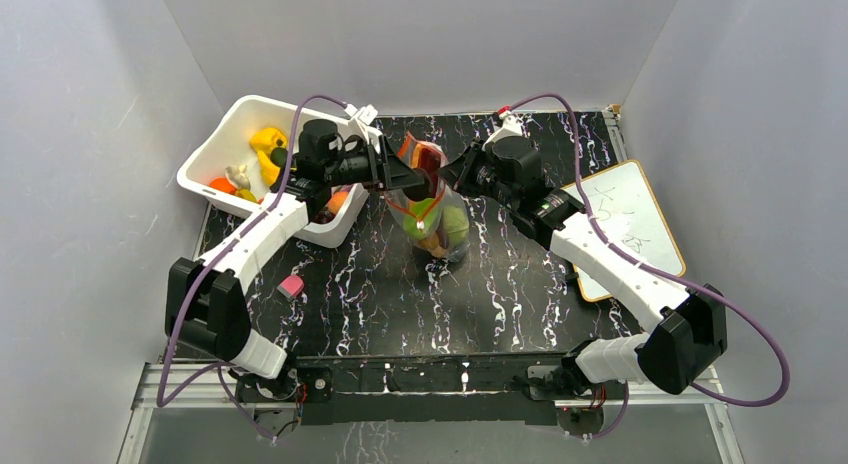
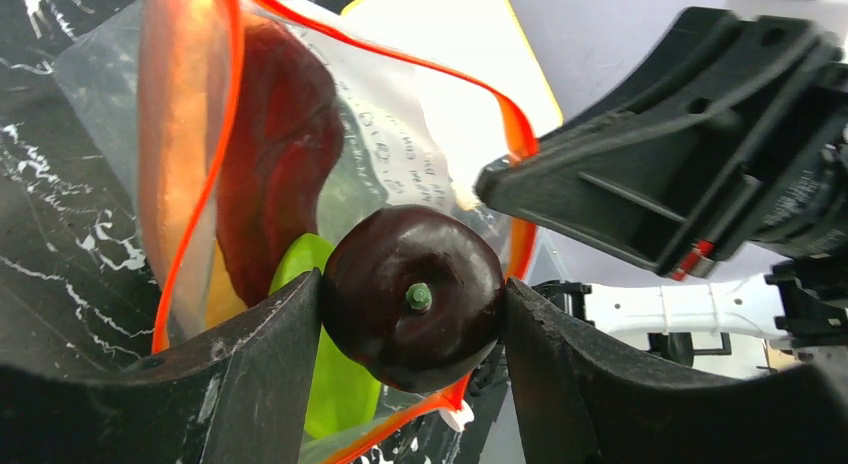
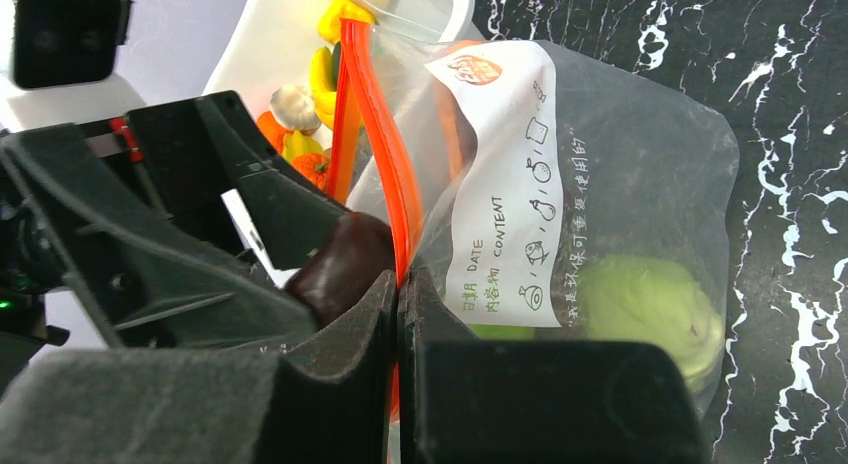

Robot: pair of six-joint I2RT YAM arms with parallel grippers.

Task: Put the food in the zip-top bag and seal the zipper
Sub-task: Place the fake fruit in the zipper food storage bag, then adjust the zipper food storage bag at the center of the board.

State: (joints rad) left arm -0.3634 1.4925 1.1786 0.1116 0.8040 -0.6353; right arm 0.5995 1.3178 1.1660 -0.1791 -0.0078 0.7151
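Note:
The zip-top bag (image 1: 441,221) stands upright at mid-table, mouth open, holding a pale-green cabbage (image 3: 645,304), a dark red piece (image 2: 275,154), and orange and green pieces. My left gripper (image 2: 412,289) is shut on a dark purple eggplant (image 2: 412,296), stem end toward the camera, right at the bag's mouth between the two sides of the red-orange zipper (image 2: 225,114). My right gripper (image 3: 398,284) is shut on the zipper strip (image 3: 385,154) at the far side of the mouth and holds it up. The eggplant (image 3: 340,264) shows just left of its fingers.
A white bin (image 1: 232,134) with several more toy foods stands at the back left, behind the left arm. A small whiteboard (image 1: 632,224) lies at the right under the right arm. A small pink object (image 1: 291,286) lies on the black marbled table near the left arm.

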